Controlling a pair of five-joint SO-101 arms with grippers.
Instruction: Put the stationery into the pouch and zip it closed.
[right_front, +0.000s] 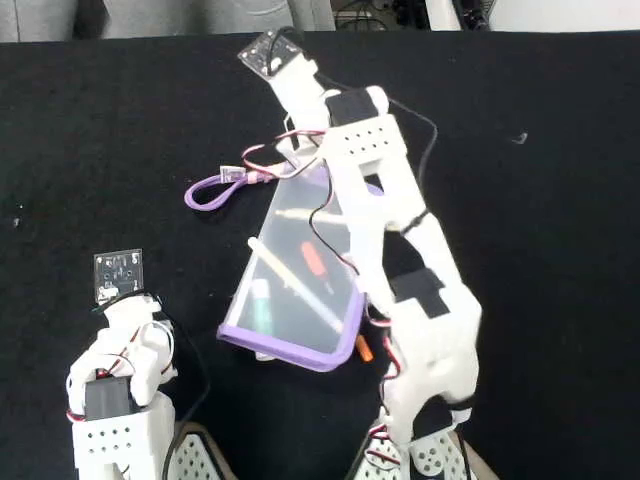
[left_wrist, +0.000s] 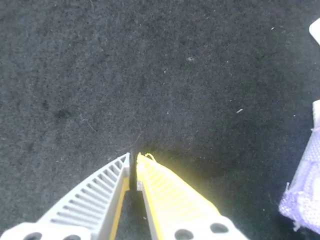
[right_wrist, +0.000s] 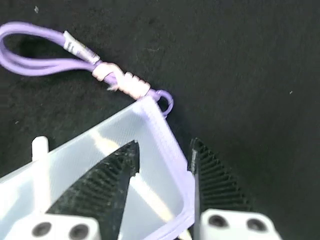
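A translucent pouch (right_front: 290, 300) with a purple border lies mid-table, on top of a white pen (right_front: 295, 285), a red piece (right_front: 313, 260) and a green piece (right_front: 262, 308). An orange piece (right_front: 364, 350) pokes out beside its near right edge. A purple strap (right_front: 210, 190) trails from its far corner. My right arm (right_front: 385, 215) stretches over the pouch. My right gripper (right_wrist: 162, 150) is open, straddling the pouch's purple edge (right_wrist: 167, 137) close to the strap ring (right_wrist: 165, 103). My left gripper (left_wrist: 134, 159) is shut with nothing in it, over bare cloth left of the pouch (left_wrist: 305, 195).
Black cloth (right_front: 540, 200) covers the whole table. The left arm (right_front: 120, 380) sits folded at the near left. The table's far edge (right_front: 150, 38) runs along the back.
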